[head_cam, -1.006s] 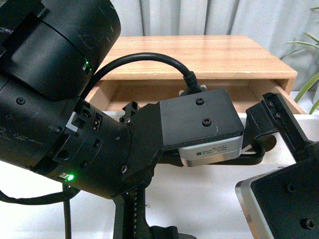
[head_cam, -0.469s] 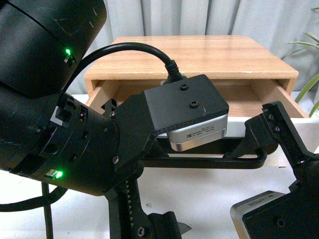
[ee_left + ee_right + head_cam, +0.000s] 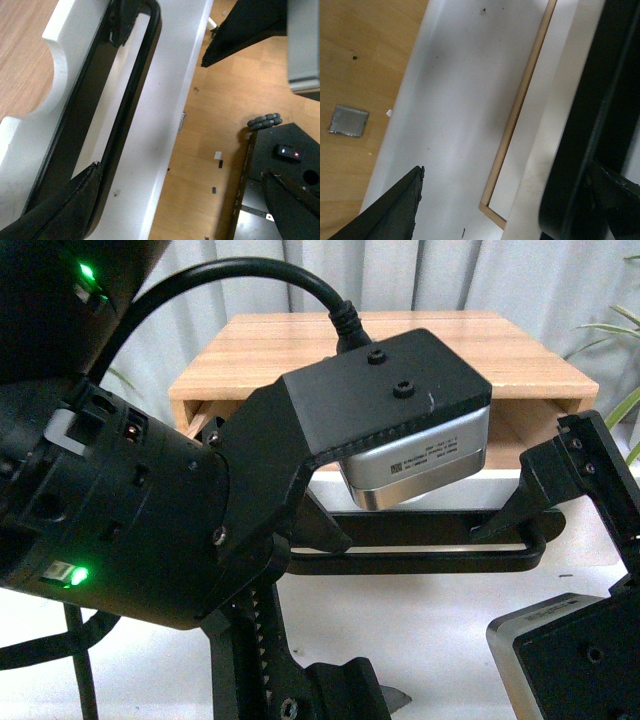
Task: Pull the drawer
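Note:
The drawer [image 3: 150, 125] stands pulled out of the wooden cabinet [image 3: 440, 350]. Its white front has a half-round notch [image 3: 45, 85], and light wood shows inside. The long black bar handle [image 3: 430, 550] runs across the front. My left gripper [image 3: 180, 200] is open; one of its fingers [image 3: 65, 205] lies against the handle [image 3: 125, 100], the other hangs over the floor. My right gripper [image 3: 505, 205] is open too. One right finger [image 3: 520, 505] reaches the handle's right end, where the handle [image 3: 590, 100] sits beside it.
The left arm and its wrist camera [image 3: 420, 430] fill most of the front view and hide the drawer's inside. A plain white panel [image 3: 460, 100] lies below the drawer. The wooden floor [image 3: 215, 100], the robot's base [image 3: 285, 165] and a plant [image 3: 625, 330] are also in view.
The left arm has risen and swung right, so its wrist camera now covers the drawer's opening. The handle and the right finger stay in about the same place.

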Motion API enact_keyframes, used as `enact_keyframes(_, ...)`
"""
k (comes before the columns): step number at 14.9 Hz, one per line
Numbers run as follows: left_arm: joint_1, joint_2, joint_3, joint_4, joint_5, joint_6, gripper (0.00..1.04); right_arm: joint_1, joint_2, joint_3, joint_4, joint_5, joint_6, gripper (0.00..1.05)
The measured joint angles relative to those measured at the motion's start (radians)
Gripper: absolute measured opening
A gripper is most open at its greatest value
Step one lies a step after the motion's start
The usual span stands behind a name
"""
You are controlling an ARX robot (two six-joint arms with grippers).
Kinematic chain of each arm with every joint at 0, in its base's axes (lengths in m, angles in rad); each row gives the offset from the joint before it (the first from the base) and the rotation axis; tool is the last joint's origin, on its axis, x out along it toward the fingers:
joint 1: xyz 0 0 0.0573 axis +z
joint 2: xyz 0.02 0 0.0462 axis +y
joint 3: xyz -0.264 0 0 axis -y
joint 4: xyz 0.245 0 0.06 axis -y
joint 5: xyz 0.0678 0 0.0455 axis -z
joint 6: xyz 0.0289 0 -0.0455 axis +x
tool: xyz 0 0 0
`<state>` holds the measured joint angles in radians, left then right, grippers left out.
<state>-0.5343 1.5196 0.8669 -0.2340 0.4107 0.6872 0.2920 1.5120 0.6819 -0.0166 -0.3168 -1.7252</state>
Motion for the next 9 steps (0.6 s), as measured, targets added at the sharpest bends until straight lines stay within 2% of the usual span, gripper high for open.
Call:
enact_keyframes(3,-0.005,-0.049,0.000,-0.030,0.034,-0.013,0.98,-0.008,-0.070,0.033,-0.058,-0.010,0.005,0.98)
enact_keyframes(6,0.037,-0.124,0.000,-0.034,0.103,-0.067,0.98,-0.028,-0.124,0.072,-0.116,-0.049,0.043,0.98)
enact_keyframes(8,0.138,-0.177,0.024,0.068,0.157,-0.163,0.98,-0.077,-0.179,0.157,-0.144,-0.172,0.208,0.98)
enact_keyframes(9,0.203,-0.175,0.043,0.145,0.148,-0.235,0.98,-0.094,-0.180,0.180,-0.095,-0.206,0.323,0.98)
